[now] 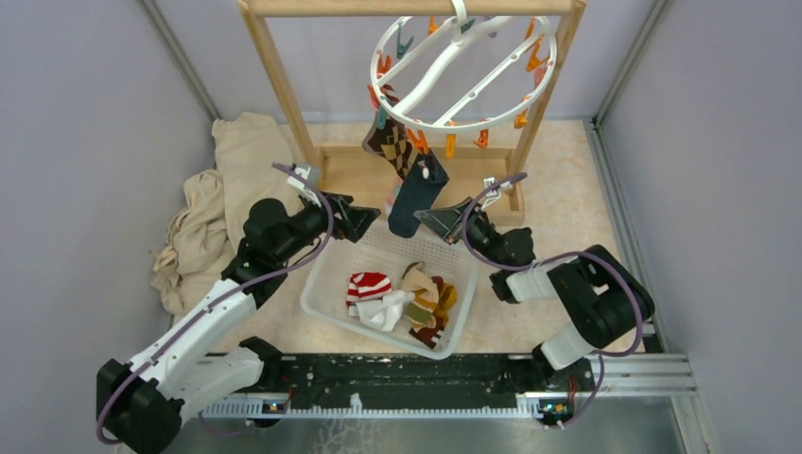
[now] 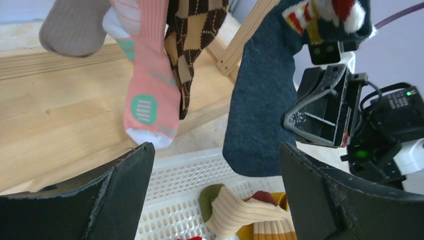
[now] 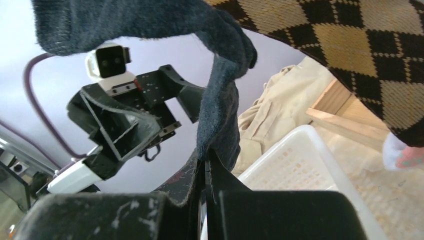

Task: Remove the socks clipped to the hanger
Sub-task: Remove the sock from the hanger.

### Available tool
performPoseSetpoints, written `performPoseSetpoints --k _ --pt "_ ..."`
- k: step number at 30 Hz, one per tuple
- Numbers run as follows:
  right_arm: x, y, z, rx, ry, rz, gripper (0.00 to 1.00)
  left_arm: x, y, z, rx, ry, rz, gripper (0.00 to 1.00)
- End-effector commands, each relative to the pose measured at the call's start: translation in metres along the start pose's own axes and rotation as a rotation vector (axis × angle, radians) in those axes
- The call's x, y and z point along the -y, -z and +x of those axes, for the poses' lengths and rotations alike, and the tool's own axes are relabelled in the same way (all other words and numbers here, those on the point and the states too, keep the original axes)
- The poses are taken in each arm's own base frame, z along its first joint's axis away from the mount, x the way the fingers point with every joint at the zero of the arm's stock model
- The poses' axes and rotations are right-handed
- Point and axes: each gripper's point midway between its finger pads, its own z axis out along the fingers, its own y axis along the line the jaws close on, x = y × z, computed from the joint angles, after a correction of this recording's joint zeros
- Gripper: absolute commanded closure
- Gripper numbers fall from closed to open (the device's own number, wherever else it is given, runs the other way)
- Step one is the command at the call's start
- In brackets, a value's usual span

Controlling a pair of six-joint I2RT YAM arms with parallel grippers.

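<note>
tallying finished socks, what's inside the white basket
In the white basket: a red-white striped sock, a white sock and a cream sock lying on a mustard sock. Anything under that heap is covered, so no exact count.

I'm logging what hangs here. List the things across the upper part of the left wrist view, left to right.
grey sock → pink sock → brown argyle sock → navy sock → right arm

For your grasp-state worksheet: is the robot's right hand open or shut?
Shut. The right hand has its fingers pressed together, pinching the navy sock between them.
</note>
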Motion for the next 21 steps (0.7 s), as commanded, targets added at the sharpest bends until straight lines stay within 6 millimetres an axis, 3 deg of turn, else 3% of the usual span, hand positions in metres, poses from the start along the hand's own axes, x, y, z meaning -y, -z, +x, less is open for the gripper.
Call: performPoseSetpoints --k 1,11,21 --pt "-0.056 0.001 -0.015 0.064 0.070 -0.192 1.00 0.033 0.003 -0.014 0.043 0.053 0.262 0.01" --pt "-0.071 -0.006 -0.007 0.033 0.070 -0.222 1.00 0.056 0.001 0.003 -0.018 0.128 0.440 0.01" --pt "-0.088 -0.010 -0.009 0.024 0.089 -0.249 1.00 0.052 0.004 0.016 -0.037 0.153 0.431 0.01"
